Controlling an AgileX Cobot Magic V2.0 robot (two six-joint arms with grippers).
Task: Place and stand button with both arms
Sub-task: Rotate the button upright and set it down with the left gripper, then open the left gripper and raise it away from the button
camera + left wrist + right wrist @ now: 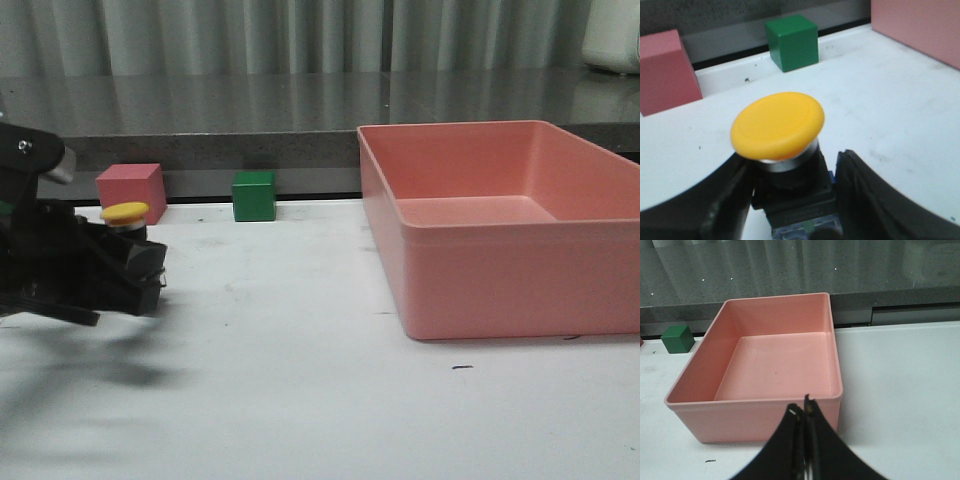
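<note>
While your left tool (110, 265) sits low at nine o'clock on the white worktop (320, 400), it pinches the button (125, 215), cap up. At the left wrist, fingers (875, 200) flank its upright body. Your right tool (804, 412) is pressed together before the pink bin (765, 415).

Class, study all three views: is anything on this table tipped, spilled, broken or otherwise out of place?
Nothing stands out. The button sits upright, yellow cap up, between the fingers of the left gripper. The pink cube and green cube rest flat at the table's back edge, and the pink bin sits level and empty.
</note>
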